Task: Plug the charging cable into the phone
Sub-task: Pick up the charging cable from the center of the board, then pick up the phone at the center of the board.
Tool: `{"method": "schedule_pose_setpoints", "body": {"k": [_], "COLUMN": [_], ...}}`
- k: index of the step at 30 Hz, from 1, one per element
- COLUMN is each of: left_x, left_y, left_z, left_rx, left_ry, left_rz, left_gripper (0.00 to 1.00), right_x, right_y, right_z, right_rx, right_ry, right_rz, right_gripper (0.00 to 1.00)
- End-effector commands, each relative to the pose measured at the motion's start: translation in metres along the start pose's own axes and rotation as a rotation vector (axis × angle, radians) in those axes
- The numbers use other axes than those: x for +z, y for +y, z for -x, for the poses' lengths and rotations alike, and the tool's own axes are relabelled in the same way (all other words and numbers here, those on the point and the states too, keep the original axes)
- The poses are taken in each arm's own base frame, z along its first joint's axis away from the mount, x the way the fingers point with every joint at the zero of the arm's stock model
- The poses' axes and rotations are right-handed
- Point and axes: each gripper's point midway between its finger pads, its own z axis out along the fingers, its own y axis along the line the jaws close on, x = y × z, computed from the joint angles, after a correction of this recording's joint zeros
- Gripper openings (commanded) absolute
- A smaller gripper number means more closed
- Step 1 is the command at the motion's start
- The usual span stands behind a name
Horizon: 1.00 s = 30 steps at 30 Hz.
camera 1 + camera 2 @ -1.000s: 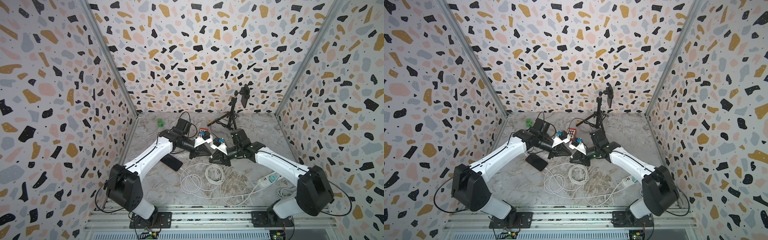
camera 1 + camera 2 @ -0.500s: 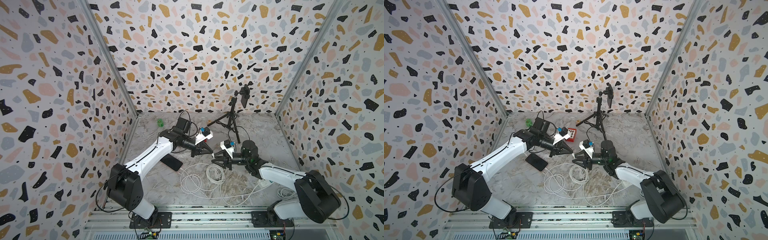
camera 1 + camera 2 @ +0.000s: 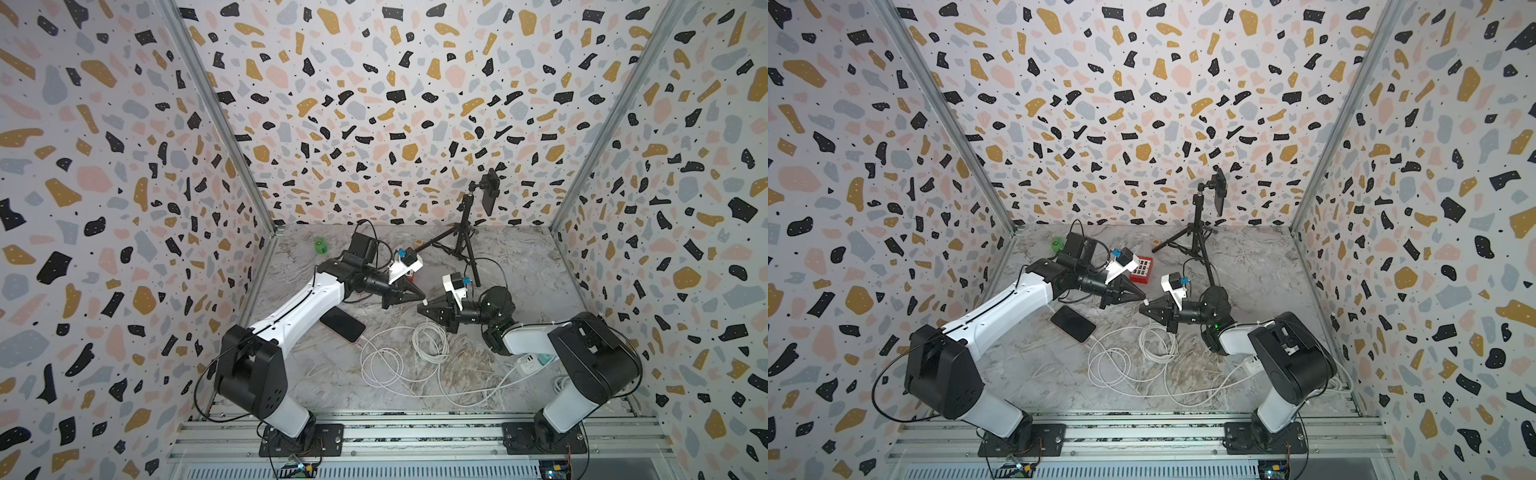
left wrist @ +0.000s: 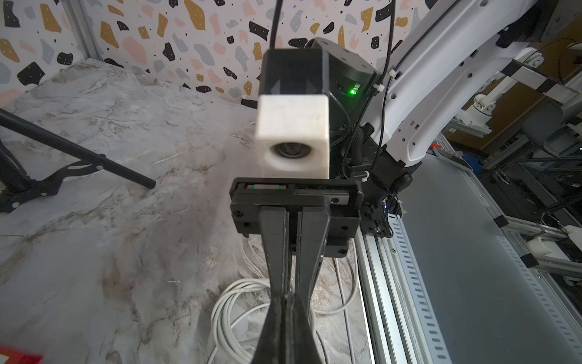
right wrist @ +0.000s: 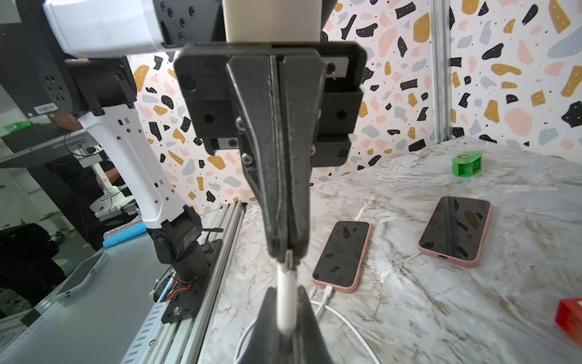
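- The right hand (image 5: pixel 286 291) is clenched on a white charging plug (image 5: pixel 286 310), which it holds in the air above the middle of the marble-patterned surface (image 3: pixel 519 270).
- The left hand (image 5: pixel 288 249) is clenched too and meets the right one tip to tip. The plug's metal end looks nipped between its fingertips (image 5: pixel 277 239).
- The white charging cable (image 3: pixel 430 345) lies in loose coils on the surface just in front of the two hands. One strand runs on towards a white power strip (image 3: pixel 528 365) beside the right arm.
- A phone (image 3: pixel 343 325) with a dark screen and a pink case lies flat, screen up, next to the left forearm in both top views.
- A white connector (image 5: pixel 327 288) sits against that phone's end. I cannot tell whether it is fully seated.
- In the right wrist view a second phone (image 5: pixel 455 230), also in a pink case, lies flat, apart from the first.
- A green plastic piece (image 3: pixel 320 246) sits near the back left corner.
- A red box (image 3: pixel 1141 270) stands just behind the left hand.
- A black tripod (image 3: pixel 465 237) at the back carries a dark mounted phone (image 3: pixel 490 195).
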Motion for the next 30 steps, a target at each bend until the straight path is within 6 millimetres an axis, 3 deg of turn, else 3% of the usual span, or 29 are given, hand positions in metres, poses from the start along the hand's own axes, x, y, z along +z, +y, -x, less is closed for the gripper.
{"method": "schedule_pose_setpoints", "body": {"k": [1, 5, 8, 10, 13, 17, 19, 21, 23, 26, 30], "left_x": [-0.001, -0.004, -0.008, -0.013, -0.028, -0.063, -0.095, -0.123, -0.144, -0.158, -0.162], "left_y": [0.002, 0.007, 0.025, 0.042, 0.074, 0.116, 0.142, 0.155, 0.164, 0.173, 0.190], "left_z": [-0.005, -0.005, -0.003, -0.002, -0.005, -0.018, -0.039, -0.063, -0.086, -0.107, -0.137], "left_rx": [-0.041, -0.044, -0.094, -0.175, -0.297, -0.502, -0.634, -0.744, -0.817, -0.883, -1.033], "left_ry": [-0.015, -0.011, 0.001, 0.008, 0.014, -0.019, -0.012, 0.021, 0.062, 0.139, 0.207], "left_rz": [-0.019, 0.011, 0.095, 0.189, 0.397, 0.712, 0.971, 1.180, 1.338, 1.438, 1.475], "left_gripper": [0.00, 0.02, 0.62, 0.82, 0.86, 0.88, 0.88, 0.88, 0.96, 1.00, 1.00], "right_x": [0.000, -0.002, -0.001, -0.001, -0.005, -0.020, -0.024, -0.026, -0.028, -0.032, -0.036], "right_y": [0.010, 0.002, -0.007, -0.017, -0.029, -0.053, -0.057, -0.059, -0.061, -0.062, -0.060], "right_z": [0.026, 0.024, 0.016, 0.007, -0.007, -0.025, -0.027, -0.025, -0.025, -0.030, -0.035], "right_rx": [-0.082, -0.053, -0.036, -0.024, -0.023, 0.005, 0.012, 0.013, 0.022, 0.029, 0.031], "right_ry": [-0.056, -0.050, -0.007, 0.049, 0.159, 0.333, 0.368, 0.371, 0.382, 0.415, 0.451], "right_rz": [0.046, 0.026, -0.011, -0.063, -0.161, -0.340, -0.375, -0.396, -0.419, -0.438, -0.444], "right_gripper": [0.00, 0.00, 0.00, 0.00, 0.00, 0.00, 0.00, 0.00, 0.00, 0.00, 0.00]}}
